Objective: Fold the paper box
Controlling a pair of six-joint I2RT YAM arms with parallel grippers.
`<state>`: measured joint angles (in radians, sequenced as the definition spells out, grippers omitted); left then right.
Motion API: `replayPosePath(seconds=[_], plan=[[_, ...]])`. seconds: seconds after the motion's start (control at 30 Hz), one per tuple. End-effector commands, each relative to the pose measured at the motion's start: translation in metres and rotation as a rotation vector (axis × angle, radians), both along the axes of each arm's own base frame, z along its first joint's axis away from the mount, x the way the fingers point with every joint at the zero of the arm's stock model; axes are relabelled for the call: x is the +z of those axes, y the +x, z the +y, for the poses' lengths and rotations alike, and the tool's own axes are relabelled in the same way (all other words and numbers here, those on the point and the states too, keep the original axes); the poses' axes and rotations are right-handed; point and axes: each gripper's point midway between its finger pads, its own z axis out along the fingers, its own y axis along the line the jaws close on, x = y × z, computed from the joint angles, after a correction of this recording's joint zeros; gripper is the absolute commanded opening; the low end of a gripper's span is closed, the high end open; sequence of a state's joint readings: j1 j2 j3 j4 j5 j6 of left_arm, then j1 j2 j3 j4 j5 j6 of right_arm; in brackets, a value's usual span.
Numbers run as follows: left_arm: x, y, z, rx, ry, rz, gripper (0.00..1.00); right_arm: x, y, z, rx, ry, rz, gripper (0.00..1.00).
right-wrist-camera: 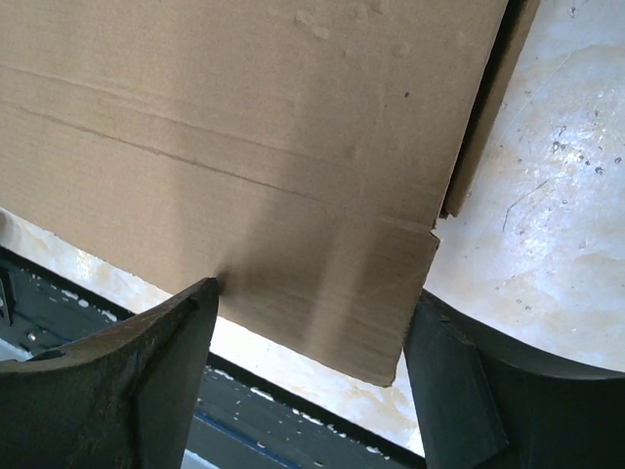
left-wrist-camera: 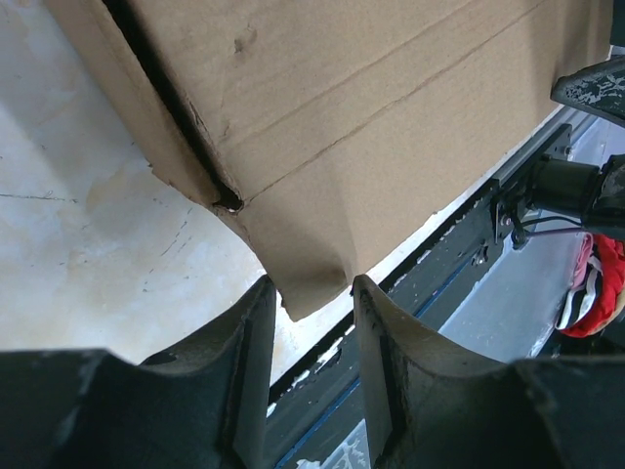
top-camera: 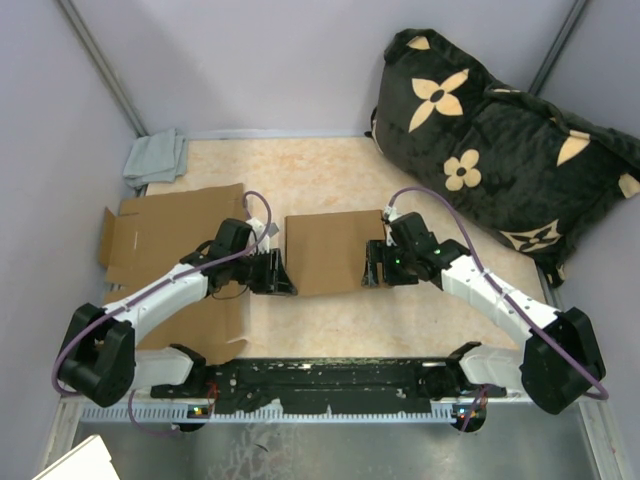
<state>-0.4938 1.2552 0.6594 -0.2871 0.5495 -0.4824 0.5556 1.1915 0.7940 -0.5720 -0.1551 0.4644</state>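
Left hand [top-camera: 282,277], right hand [top-camera: 372,270] flank paper box [top-camera: 330,250]; cardboard [top-camera: 170,228] left, pillow [top-camera: 500,140] right.

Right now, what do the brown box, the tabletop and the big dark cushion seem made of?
Paper box: thin brown cardboard, matte, with pressed crease lines and a fuzzy cut edge. Tabletop: hard, pale, marbled, slightly glossy with fine scratches; laminate or stone, can't tell. Cushion: dark plush fabric, likely velvet-like, with cream flower shapes.
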Motion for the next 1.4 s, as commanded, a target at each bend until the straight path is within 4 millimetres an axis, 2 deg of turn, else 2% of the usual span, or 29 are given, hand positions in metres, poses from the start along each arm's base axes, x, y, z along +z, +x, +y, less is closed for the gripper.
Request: replayPosePath(seconds=[0.0, 0.17, 0.33, 0.6, 0.73, 1.2, 1.37], plan=[[0.018, 0.008, -0.014, -0.042, -0.077, -0.065, 0.43, 0.028, 0.009, 0.027, 0.068, 0.12, -0.054, 0.74], [0.003, 0.011, -0.009, -0.022, -0.022, -0.046, 0.43, 0.018, 0.01, 0.024, 0.063, 0.097, -0.049, 0.73], [-0.004, 0.015, -0.006, -0.008, 0.004, -0.044, 0.43, 0.012, 0.014, 0.017, 0.038, 0.05, -0.055, 0.72], [0.005, 0.02, -0.003, 0.006, 0.027, -0.076, 0.43, 0.01, 0.016, -0.007, -0.017, -0.053, -0.084, 0.76], [0.006, 0.023, -0.004, 0.004, 0.031, -0.079, 0.43, 0.001, 0.017, -0.012, -0.024, -0.096, -0.077, 0.76], [0.002, 0.024, -0.004, 0.002, 0.039, -0.071, 0.43, -0.023, 0.02, -0.022, -0.058, -0.149, -0.073, 0.71], [0.001, 0.024, -0.004, 0.0, 0.037, -0.068, 0.43, -0.024, 0.02, -0.015, -0.047, -0.11, -0.08, 0.71]])
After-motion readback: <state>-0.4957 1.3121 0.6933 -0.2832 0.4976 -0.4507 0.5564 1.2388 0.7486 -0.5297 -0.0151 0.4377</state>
